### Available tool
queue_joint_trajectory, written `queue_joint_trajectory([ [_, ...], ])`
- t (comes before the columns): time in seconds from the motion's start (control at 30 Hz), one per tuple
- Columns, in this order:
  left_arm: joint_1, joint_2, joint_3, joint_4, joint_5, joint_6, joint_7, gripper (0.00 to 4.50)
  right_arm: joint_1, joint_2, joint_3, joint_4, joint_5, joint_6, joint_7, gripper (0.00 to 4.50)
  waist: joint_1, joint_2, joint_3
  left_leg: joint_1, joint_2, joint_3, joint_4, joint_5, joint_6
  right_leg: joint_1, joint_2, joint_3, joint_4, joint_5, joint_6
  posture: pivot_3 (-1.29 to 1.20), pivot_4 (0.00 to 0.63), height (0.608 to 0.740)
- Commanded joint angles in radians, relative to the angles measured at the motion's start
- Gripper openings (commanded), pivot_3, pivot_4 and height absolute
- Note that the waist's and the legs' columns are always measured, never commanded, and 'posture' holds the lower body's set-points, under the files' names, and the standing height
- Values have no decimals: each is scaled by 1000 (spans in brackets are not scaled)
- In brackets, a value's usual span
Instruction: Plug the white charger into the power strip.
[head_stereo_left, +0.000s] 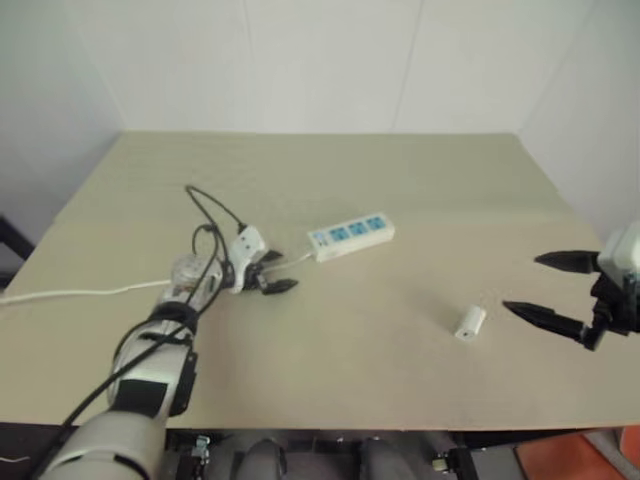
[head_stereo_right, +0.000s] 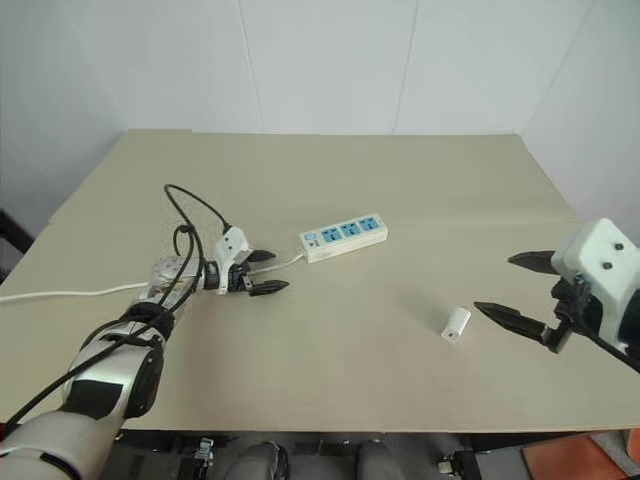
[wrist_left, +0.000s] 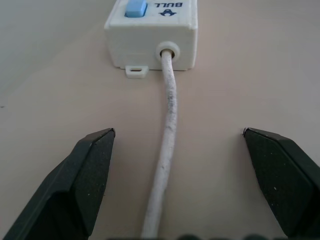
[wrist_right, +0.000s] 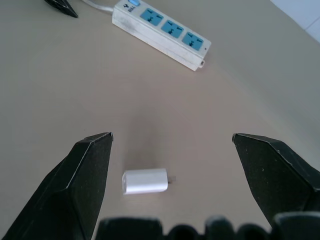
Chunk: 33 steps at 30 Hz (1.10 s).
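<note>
Not started: white charger (wrist_right: 145, 181) lies loose ahead of the wide-open, empty right gripper (wrist_right: 172, 145); left gripper (wrist_left: 177, 137), likewise wide and empty, faces the power strip (head_stereo_left: 350, 236).

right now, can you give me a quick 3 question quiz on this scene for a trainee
1. True or false: the white charger is already plugged into the power strip.
2. Which gripper has the white charger ahead of its open fingers: (a) left gripper, (b) right gripper?
3. Fill in: the cord leaves the power strip at the end nearest the ____ gripper.

Key
1. False: it lies loose on the table, apart from the strip.
2. b
3. left
</note>
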<state>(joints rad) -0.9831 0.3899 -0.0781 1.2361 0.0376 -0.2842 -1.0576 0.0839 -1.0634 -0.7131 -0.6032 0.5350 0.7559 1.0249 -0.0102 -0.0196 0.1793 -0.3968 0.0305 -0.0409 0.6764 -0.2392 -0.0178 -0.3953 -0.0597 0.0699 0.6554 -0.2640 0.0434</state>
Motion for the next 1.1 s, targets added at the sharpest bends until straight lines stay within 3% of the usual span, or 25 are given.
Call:
queue_joint_trajectory([
  [0.03,-4,-21,10,46,12,45,29,3900,9,13,-30,-28,9,18,-33,4500,-1,-1,0,2,0,0,0,0,0,3,0,0,0,0,0,0,150,740],
  [0.17,-9,-26,6,51,33,64,29,2689,51,19,-29,-22,-19,2,-40,4500,-2,-2,-2,6,0,0,0,0,0,6,0,0,-1,-5,8,0,150,740],
  [0.43,4,-19,6,43,41,60,19,111,42,14,23,-4,-34,-27,-59,4500,-8,-3,-4,8,0,0,0,0,0,7,0,0,1,-5,8,0,150,740],
  [0.63,75,22,31,-69,10,-2,30,9,42,11,54,-3,-58,-41,-65,4500,-11,-2,-4,8,0,0,-1,0,0,7,0,1,0,-5,8,0,150,740],
  [0.7,169,46,66,-248,-50,46,12,9,62,18,53,-7,-67,-48,-61,4500,-22,-2,-4,8,1,0,-1,0,0,7,0,1,0,-5,8,0,150,740],
  [0.9,582,150,128,-1025,-218,430,11,9,84,18,71,28,-92,-86,-46,4500,-35,-2,-4,8,2,1,-8,0,0,5,0,2,-2,-1,1,0,150,740],
  [1.0,704,198,161,-1238,-268,563,47,9,45,12,127,64,-99,-111,-50,4500,-28,-2,-4,8,2,1,-8,0,0,5,0,2,-2,-1,1,0,150,740],
  [1.1,764,229,180,-1317,-296,621,65,9,1,13,177,90,-102,-129,-56,4500,-17,-2,-4,9,2,1,-7,0,0,6,0,1,-3,-1,2,0,150,740],
])
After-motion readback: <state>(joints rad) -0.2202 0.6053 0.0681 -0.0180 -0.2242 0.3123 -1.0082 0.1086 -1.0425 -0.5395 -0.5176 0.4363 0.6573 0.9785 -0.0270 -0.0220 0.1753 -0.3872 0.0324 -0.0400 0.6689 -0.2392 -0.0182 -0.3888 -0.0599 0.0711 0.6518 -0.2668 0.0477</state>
